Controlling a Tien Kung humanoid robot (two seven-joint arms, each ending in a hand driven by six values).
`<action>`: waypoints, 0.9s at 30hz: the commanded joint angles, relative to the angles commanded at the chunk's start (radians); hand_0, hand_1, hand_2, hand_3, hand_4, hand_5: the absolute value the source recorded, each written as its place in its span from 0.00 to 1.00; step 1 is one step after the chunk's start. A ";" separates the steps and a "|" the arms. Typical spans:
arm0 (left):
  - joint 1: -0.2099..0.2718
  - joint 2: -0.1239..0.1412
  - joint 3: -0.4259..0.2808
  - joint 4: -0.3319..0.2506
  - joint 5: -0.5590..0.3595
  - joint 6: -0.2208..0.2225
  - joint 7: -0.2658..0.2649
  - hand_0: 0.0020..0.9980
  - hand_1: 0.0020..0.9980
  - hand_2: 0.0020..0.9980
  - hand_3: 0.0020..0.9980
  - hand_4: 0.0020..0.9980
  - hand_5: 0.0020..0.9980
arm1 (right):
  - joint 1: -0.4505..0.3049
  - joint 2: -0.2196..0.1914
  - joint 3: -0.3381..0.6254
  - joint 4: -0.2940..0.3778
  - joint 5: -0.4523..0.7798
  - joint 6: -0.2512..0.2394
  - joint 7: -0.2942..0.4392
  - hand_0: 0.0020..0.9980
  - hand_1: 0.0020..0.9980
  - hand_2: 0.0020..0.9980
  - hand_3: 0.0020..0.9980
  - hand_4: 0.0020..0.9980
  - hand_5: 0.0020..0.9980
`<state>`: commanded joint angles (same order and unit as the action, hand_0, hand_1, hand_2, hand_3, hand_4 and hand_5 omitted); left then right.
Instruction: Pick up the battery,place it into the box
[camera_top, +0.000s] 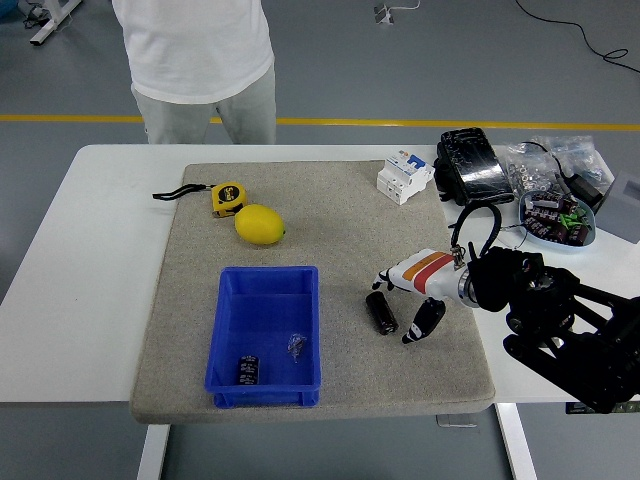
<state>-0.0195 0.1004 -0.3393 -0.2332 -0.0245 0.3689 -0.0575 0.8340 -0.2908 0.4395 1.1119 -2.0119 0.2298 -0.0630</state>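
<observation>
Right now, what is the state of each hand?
Left hand: not in view.
Right hand: open, fingers spread beside the battery, holding nothing.

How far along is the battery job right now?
One battery already lies in the blue box. The right hand hovers open over a second battery on the mat, not gripping yet. Left to do: grasp, lift, carry to the box and release.

High head view, facing down over table (100, 250)
</observation>
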 joint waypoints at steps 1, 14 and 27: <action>0.000 0.000 0.000 0.000 0.000 0.000 0.000 0.74 0.68 0.75 0.73 0.79 0.66 | 0.000 0.001 0.001 -0.001 0.004 -0.003 -0.006 0.70 0.66 0.73 0.83 1.00 0.37; -0.003 0.004 -0.003 0.000 0.012 0.001 0.003 0.74 0.68 0.75 0.73 0.79 0.66 | -0.004 0.008 0.010 0.023 0.069 0.032 -0.096 0.66 0.62 0.70 0.80 1.00 0.40; -0.004 0.003 -0.010 0.000 0.027 0.002 0.008 0.74 0.68 0.74 0.73 0.80 0.67 | -0.016 0.030 0.001 0.009 0.126 -0.001 -0.139 0.61 0.58 0.67 0.76 1.00 0.43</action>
<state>-0.0232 0.1035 -0.3498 -0.2329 0.0024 0.3707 -0.0494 0.8175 -0.2610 0.4400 1.1207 -1.8860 0.2290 -0.2015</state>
